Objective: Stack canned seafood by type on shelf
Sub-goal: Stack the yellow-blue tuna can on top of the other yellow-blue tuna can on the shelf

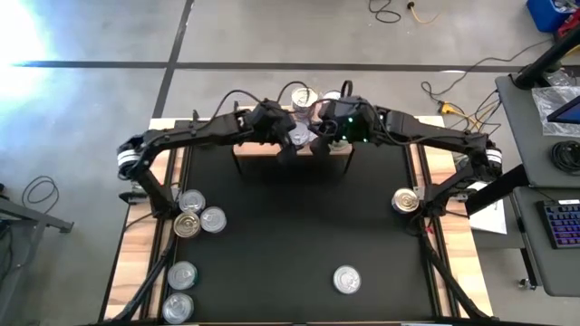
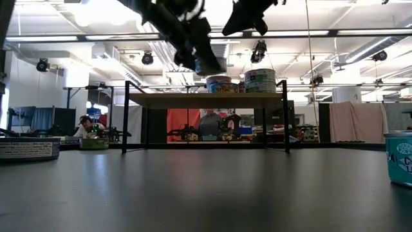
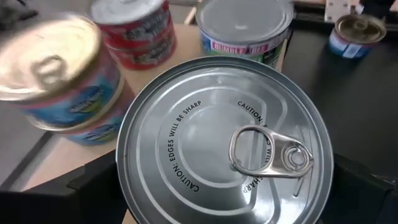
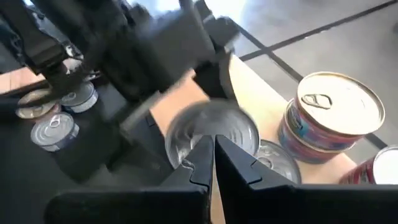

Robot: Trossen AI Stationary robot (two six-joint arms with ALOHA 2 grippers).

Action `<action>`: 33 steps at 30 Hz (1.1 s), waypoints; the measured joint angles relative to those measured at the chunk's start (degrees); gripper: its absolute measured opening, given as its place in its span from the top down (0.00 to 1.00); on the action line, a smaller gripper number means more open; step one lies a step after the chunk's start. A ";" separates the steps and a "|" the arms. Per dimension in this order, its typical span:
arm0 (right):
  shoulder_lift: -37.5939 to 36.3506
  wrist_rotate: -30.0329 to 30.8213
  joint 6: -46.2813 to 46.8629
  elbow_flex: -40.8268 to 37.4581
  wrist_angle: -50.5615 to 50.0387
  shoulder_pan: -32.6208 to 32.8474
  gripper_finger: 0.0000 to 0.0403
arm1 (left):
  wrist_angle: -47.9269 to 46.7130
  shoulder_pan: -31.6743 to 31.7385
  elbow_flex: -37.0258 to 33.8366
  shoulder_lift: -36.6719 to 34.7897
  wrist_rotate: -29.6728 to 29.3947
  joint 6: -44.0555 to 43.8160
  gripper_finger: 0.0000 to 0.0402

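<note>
shelf mostly hidden by arms; left can blurred

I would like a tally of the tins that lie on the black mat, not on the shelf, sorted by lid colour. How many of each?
Silver-lidded tins: 5
Gold-lidded tins: 2
Total on the black mat: 7

Grey concrete floor, possibly taped lines
</note>
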 joint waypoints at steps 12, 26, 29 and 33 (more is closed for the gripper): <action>5.45 -8.34 -8.35 0.00 -0.26 -6.22 0.98 | -1.11 0.61 5.67 7.19 -0.87 -2.63 0.05; 7.32 -14.00 -24.74 0.00 -0.35 -9.25 0.98 | 3.37 -0.89 5.60 8.44 -8.29 -12.49 0.05; 7.28 -20.32 -26.42 0.00 -0.35 -10.34 0.98 | 4.41 -1.66 5.60 8.44 -9.94 -11.85 0.05; 7.61 -24.44 -26.56 0.00 0.10 -12.15 0.98 | 4.15 -1.82 5.50 8.46 -12.76 -13.40 0.05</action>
